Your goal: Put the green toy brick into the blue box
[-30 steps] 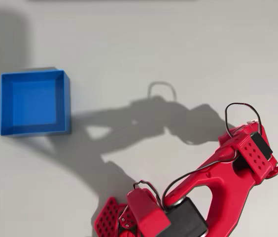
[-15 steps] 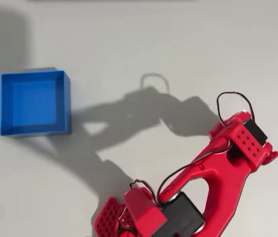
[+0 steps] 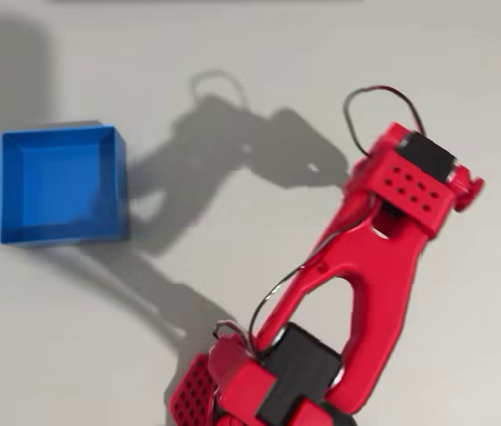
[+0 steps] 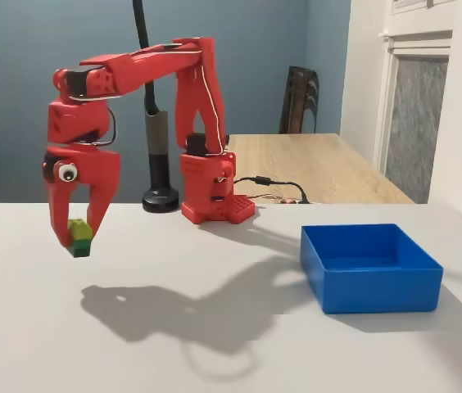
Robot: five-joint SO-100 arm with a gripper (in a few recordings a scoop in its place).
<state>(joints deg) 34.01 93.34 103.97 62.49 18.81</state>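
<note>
In the fixed view my red gripper (image 4: 78, 237) hangs just above the white table at the left, pointing down and shut on the green toy brick (image 4: 79, 237), a small lime-over-dark-green block pinched between the fingertips. The blue box (image 4: 370, 268) sits open-topped on the table at the right, far from the brick. In the overhead view the blue box (image 3: 61, 185) lies at the left. The red wrist block (image 3: 410, 177) is at the right and hides the fingers and brick beneath it.
The arm's red base (image 4: 210, 192) stands at the back of the table beside a black lamp stand (image 4: 160, 196). A wooden table (image 4: 321, 164) and a chair lie behind. The arm's shadow (image 3: 233, 142) falls between the wrist and the box.
In the overhead view the wrist has swung upward and slightly left, away from the lower right. Its shadow has shifted up and left toward the box. The box has stayed put.
</note>
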